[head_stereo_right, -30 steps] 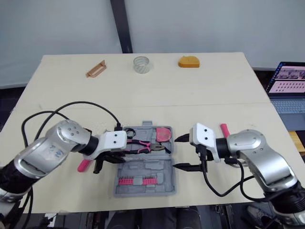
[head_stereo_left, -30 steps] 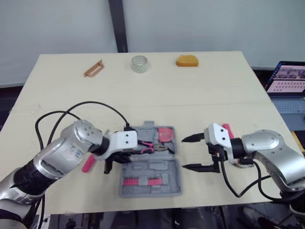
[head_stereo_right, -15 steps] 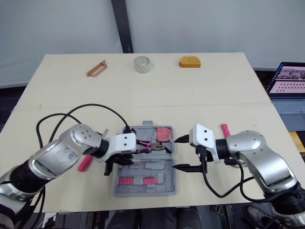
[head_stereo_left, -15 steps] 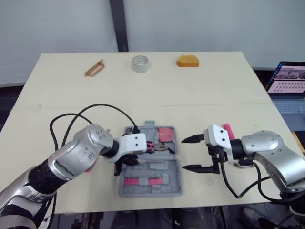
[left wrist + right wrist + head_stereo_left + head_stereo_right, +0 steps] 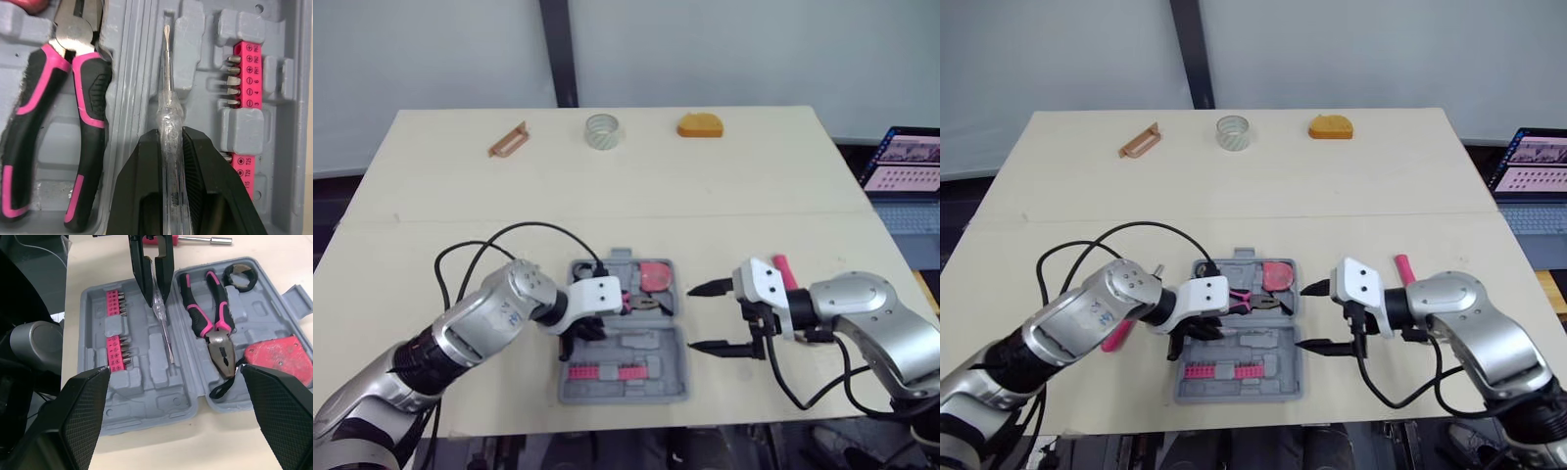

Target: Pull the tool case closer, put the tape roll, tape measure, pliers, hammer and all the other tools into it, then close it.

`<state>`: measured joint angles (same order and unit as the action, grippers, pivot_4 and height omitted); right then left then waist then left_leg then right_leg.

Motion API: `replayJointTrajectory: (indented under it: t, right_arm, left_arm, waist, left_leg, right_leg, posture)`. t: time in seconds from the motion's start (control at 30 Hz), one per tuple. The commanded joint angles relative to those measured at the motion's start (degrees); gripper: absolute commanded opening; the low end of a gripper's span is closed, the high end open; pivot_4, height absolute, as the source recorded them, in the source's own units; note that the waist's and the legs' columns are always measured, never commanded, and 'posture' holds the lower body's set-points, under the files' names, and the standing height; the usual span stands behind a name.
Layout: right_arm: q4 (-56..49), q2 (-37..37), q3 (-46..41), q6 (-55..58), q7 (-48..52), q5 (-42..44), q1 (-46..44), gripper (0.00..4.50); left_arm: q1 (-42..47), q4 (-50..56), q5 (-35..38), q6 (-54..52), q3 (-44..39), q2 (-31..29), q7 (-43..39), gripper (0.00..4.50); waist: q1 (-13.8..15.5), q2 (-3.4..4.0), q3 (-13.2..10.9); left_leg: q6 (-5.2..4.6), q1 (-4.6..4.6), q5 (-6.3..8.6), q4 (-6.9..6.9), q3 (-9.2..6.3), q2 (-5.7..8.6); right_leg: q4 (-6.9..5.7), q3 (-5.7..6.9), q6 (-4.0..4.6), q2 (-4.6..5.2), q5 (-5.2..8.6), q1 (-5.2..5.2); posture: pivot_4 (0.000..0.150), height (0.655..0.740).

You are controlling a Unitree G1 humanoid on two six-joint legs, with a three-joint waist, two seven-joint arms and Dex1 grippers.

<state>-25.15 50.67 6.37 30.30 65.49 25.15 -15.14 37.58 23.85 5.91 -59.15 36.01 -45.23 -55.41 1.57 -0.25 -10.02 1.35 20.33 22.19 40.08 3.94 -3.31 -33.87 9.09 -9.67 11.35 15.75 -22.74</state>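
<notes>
My left gripper (image 5: 170,138) is clamped on the clear plastic handle of one slim screwdriver (image 5: 167,90). Its long axis runs side to side across the open grey plastic tool case (image 5: 646,345), in the near half just beside the hinge. The metal tip points toward my right gripper (image 5: 692,317). I cannot tell whether the shaft rests in its groove.

My right gripper hangs just right of the case, fingers spread wide and holding nothing.

In the far half of the case lie one pair of pliers with pink-and-black handles (image 5: 90,83), parallel to the screwdriver, one red tape measure (image 5: 279,357) and one black ring (image 5: 251,280). The near half holds two pink bit strips (image 5: 115,352).

Two pink-handled tools lie outside the case, one just left of it (image 5: 1116,336) and one to its right (image 5: 783,266).

Well beyond the case, along the far edge of the pale wooden table (image 5: 754,186), sit one clear tape roll (image 5: 602,130), one orange rounded block (image 5: 699,125) and one brown open frame (image 5: 506,139). Bare tabletop lies between them and the case, which sits close to the near edge.
</notes>
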Motion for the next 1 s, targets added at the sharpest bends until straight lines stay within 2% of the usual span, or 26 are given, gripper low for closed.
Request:
replayJointTrajectory:
  t: [0.03,1.0]
  right_arm:
    - [-2.61,0.91,-1.38,-0.17,-0.39,0.27,0.25,4.5]
    - [-3.66,1.29,-2.61,0.99,-1.94,1.13,1.34,4.5]
  left_arm:
    - [0.33,0.29,-0.7,1.03,0.22,0.4,0.19,0.1]
    - [1.14,-3.44,-2.85,4.21,1.44,2.92,-0.05,0.1]
  waist:
    - [0.01,0.0,0.0]
    - [0.03,0.0,0.0]
  left_leg:
    - [0.0,0.0,0.0,0.0,0.0,0.0]
    - [0.0,0.0,0.0,0.02,0.0,0.0]
  right_leg:
    - [0.0,0.0,0.0,0.0,0.0,0.0]
    - [-0.02,0.0,0.0,0.0,0.0,0.01]
  posture:
    - [0.15,0.74]
    - [0.15,0.74]
